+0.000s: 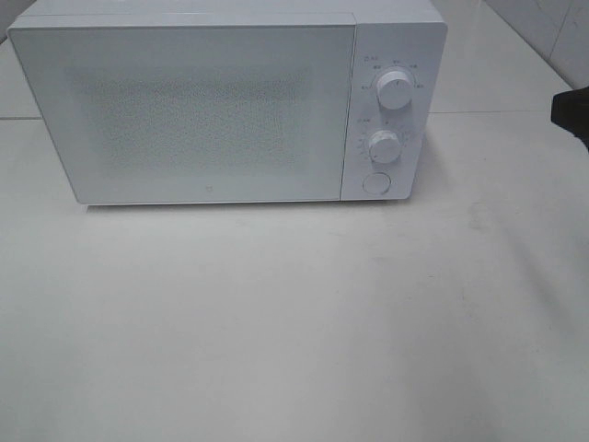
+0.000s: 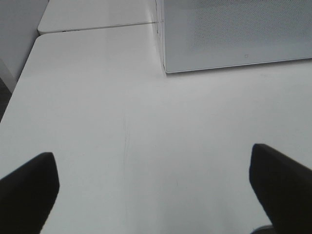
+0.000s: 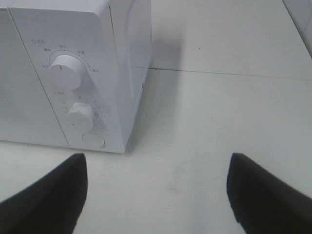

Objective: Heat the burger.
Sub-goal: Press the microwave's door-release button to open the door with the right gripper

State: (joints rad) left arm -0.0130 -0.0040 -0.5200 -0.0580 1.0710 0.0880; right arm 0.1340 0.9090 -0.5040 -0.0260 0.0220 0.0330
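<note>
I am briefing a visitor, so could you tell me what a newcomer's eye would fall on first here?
The white microwave, door shut, fills the back of the white table. An upper knob, a lower knob and a round button stack on its right panel. The left gripper and right gripper are open; no burger shows.

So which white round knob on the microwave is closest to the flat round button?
The lower white round knob, right above the flat round button. The upper white knob sits higher, with the lower one between it and the button.
</note>
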